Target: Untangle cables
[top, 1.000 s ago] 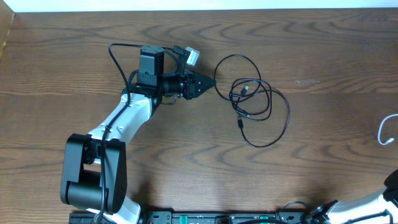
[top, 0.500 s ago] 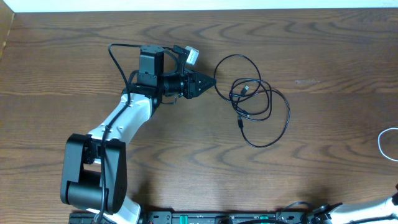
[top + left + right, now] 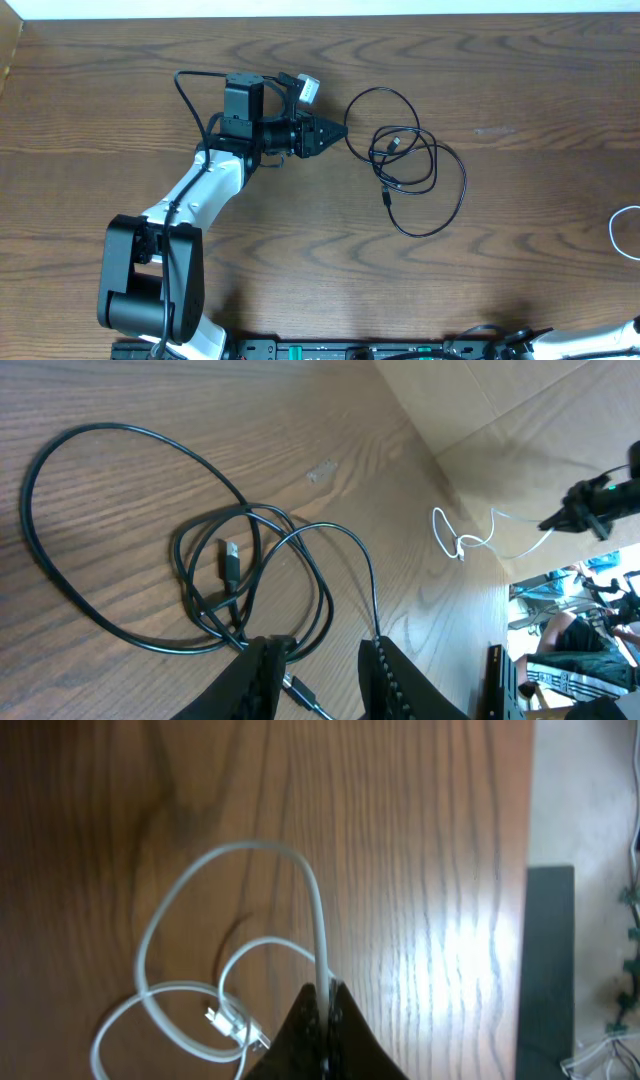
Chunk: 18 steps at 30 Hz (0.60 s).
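Wood-grain table [image 3: 120,100] fills the overhead view, and every place here is given from the black cable [image 3: 415,165], which lies loose on it a little right of the middle. Far to the left of that cable and nearer the front edge stands the base of the left arm [image 3: 150,285], which reaches up and across toward it. The left gripper [image 3: 343,130] points at the cable's left side, its tip right at the outer edge of the large upper loop; whether it touches the cord cannot be told from above. In the left wrist view the two fingers [image 3: 262,680] stand somewhat apart, wood showing in the gap, and they pinch nothing. One strand of the black cable [image 3: 130,435] runs down close to the right-hand finger and a small plug end lies in the gap below them. The cable itself is a wide outer ring with several smaller overlapping loops inside, and a USB plug [image 3: 230,560] rests within the small loops.

Well to the right of the black cable, at the table's right edge, lies the white cable [image 3: 611,230], quite apart from it. The right gripper [image 3: 325,995] has its fingers pressed together on one strand of the white cable [image 3: 245,845], whose loops and small plug trail on the wood.
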Available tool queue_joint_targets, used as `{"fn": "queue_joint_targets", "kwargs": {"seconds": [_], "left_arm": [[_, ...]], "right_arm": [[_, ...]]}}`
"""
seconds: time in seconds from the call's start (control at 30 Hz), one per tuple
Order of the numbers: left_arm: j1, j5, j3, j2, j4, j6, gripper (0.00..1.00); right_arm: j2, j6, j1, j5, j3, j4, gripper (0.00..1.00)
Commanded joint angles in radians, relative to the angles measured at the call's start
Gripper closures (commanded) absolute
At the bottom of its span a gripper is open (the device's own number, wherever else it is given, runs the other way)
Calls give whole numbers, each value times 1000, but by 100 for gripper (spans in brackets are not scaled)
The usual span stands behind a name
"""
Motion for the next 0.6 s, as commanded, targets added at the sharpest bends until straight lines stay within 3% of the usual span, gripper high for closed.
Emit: {"fn": "queue_joint_targets", "kwargs": {"seconds": [0.0,0.17,0.57], "left_arm": [[3,17,0,-3,5,-5,69],[2,19,0,-3,5,-17,68],[-3,17,0,-3,6,-20,66]], "right_arm": [[2,-30,-6,2,-106,84,99],[16,-40,-16,-6,-196,194,99],[146,-39,-39,-74,-216,224,99]]}}
